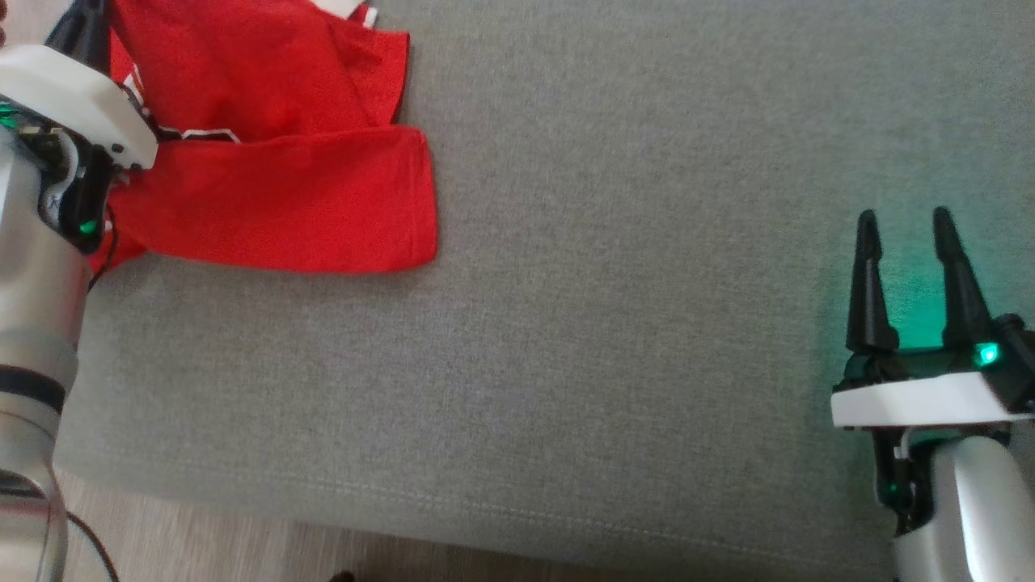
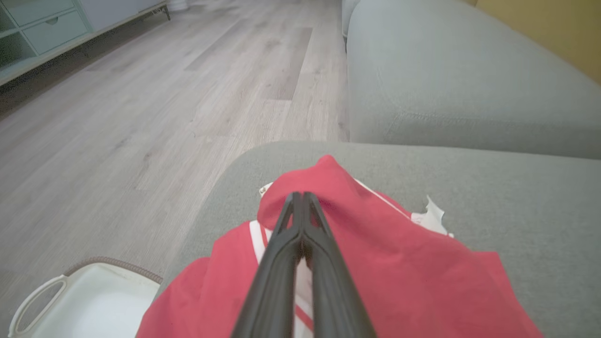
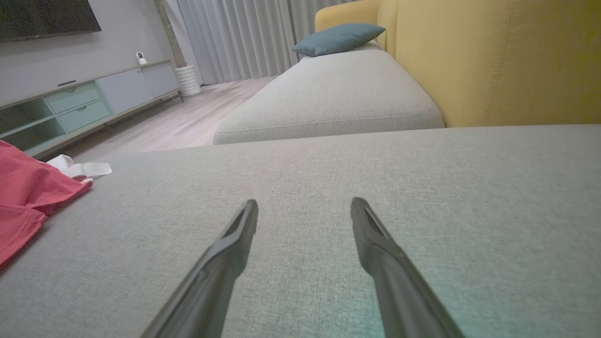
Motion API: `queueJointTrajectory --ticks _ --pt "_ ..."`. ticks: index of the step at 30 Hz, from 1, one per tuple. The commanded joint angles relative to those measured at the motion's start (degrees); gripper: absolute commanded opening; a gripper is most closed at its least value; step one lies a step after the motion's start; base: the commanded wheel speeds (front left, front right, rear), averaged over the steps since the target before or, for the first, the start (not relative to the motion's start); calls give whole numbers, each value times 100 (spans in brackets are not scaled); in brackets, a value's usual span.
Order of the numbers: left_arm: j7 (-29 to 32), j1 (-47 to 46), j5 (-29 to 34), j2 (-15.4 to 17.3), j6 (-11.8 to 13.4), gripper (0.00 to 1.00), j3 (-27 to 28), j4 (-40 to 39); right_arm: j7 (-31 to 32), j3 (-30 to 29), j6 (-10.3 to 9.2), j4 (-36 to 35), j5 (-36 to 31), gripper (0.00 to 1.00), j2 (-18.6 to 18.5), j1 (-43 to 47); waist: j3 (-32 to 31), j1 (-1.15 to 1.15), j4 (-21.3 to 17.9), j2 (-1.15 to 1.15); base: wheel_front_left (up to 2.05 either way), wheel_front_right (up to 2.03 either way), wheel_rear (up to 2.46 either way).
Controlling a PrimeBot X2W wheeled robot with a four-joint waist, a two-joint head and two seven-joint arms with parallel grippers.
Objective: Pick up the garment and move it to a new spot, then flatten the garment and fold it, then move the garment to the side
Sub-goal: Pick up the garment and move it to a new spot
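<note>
Farthest left, on the pale wood-plank floor (image 2: pixel 164 94), sat a white plastic tub with a looped handle (image 2: pixel 94 300), tucked against the rounded corner of the grey fabric sofa seat (image 1: pixel 606 364). Over that corner the left gripper (image 2: pixel 300 196) reached out from its pale forearm with its two dark fingers pressed together along their length. Their tips met at a raised fold of the red cloth garment with white trim (image 1: pixel 283 186), and the cloth humped up around them as if pinched there.

The garment lay at the left end of the seat, bunched and partly doubled over. One broad red panel lay flat across its near side, and its straight hem faced the open middle of the cushion. A strip of white trim poked out at the garment's far edge, and a dark-and-white band ran across the red just beside the left wrist.

To the right the grey seat stretched bare and smooth. Well apart from the garment, at the right end, the right gripper (image 1: pixel 904 222) hung low over the cushion with its fingers spread wide and nothing between them; a green glow from its lamp tinted the fabric beside it.

Beyond it stood a second grey seat cushion (image 3: pixel 328 94), a teal pillow (image 3: pixel 338 37) and the yellow upholstered backrest (image 3: pixel 493 61).
</note>
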Motion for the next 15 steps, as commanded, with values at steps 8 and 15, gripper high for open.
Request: queueJointTrajectory --ticks 8,15 --pt "-453 -285 179 400 7 0 69 -383 -216 334 23 299 348 100 -32 143 -1013 -1 -227 0 0 0 0" --pt "-501 -87 361 354 130 0 38 -1554 -279 560 23 555 662 100 -32 217 -1526 -1 -525 0 0 0 0"
